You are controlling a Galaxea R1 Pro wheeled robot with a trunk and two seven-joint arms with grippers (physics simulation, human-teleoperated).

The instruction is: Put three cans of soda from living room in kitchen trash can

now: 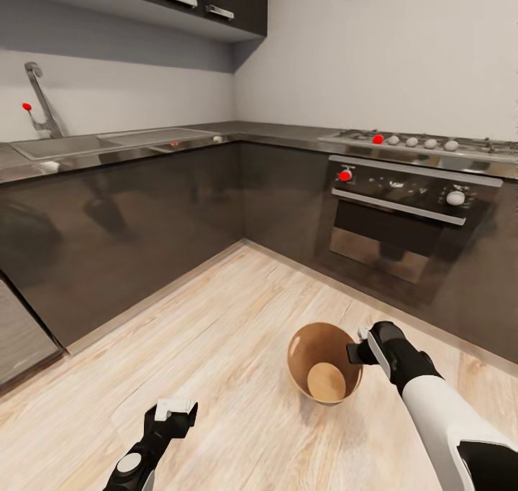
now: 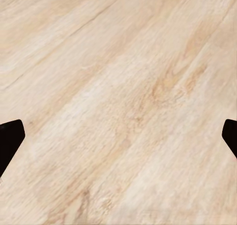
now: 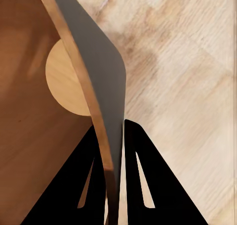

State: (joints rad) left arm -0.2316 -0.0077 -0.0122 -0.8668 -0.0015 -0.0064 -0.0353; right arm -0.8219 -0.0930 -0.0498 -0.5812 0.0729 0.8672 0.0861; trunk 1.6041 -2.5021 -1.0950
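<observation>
Tash can (image 1: 325,361) rim pinched by outstretched right pincer (image 1: 357,352).

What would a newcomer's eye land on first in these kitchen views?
The small round bucket, grey outside and coppery brown inside, hanging tilted over the light wood plank floor, its rim pinched by the right gripper. Then the dark glossy oven with red and white knobs at right, and the open left gripper over bare floor.

The right tool (image 3: 114,180) hides part of the tash can (image 1: 306,347) rim — its lower wall is cut off.
</observation>
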